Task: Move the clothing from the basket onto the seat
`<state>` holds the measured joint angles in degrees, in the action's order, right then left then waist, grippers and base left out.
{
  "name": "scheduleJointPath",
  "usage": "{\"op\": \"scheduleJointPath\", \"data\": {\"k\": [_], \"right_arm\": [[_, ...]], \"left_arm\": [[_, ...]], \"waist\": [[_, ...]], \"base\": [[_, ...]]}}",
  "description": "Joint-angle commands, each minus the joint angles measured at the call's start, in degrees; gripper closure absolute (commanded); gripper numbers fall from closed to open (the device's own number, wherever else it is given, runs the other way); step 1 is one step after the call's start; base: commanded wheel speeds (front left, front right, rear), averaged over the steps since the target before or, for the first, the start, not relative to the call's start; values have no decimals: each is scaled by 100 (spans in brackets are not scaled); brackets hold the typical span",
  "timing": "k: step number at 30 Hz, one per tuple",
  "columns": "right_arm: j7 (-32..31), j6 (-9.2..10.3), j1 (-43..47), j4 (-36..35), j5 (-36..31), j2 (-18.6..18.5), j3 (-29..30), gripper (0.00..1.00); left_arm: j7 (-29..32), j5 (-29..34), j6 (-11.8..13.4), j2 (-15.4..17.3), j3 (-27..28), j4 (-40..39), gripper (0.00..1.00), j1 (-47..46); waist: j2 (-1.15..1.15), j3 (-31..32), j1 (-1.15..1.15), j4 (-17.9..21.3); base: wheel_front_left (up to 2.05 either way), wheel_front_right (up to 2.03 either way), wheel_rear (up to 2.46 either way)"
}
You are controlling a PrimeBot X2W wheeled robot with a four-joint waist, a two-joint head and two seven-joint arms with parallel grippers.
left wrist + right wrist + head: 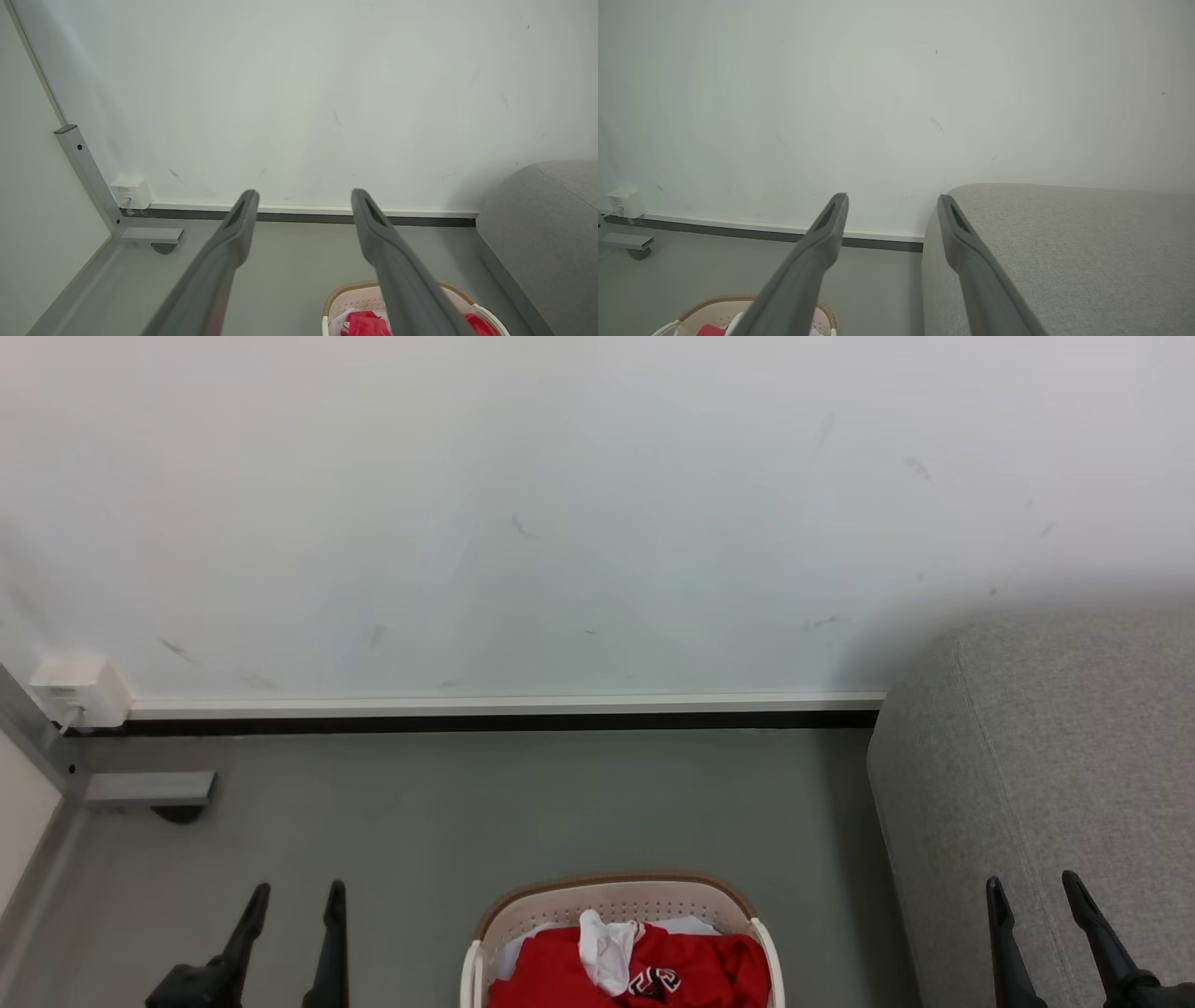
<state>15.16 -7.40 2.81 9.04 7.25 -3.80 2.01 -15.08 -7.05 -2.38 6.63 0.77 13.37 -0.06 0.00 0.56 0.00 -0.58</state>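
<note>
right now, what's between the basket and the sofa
Nothing but a narrow strip of bare grey floor lies between the basket and the sofa. The head view shows it plainly.

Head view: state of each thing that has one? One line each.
left gripper: open, empty, above the floor left of the basket.
right gripper: open, empty, in front of the seat.
basket: upright on the floor, loaded.
clothing: crumpled in the basket, white piece on top.
seat: no clothing on the visible part.
</note>
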Motion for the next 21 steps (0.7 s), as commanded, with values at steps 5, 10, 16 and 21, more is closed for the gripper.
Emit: {"op": "scheduleJointPath", "data": {"k": [5, 10, 16, 21], "right_arm": [[1, -16, 34, 40, 95, -30, 21, 0], [0, -16, 21, 67, 116, -44, 10, 0], [0, -16, 21, 45, 117, -61, -16, 0], [0, -16, -29, -3, 132, -88, -35, 0]], "left_arm": [[-14, 65, -108, -52, 130, 52, 0, -13], [-14, 136, -167, -100, 205, 66, 0, -23], [-14, 208, -220, -132, 272, 64, 0, -21], [-13, 233, -269, -157, 275, 99, 0, -61]], "waist": [[0, -8, 0, 19], [0, 4, 0, 38], [0, 8, 0, 81], [0, -50, 0, 142]], "base": [[0, 0, 0], [0, 0, 0], [0, 0, 0], [0, 0, 0]]}}
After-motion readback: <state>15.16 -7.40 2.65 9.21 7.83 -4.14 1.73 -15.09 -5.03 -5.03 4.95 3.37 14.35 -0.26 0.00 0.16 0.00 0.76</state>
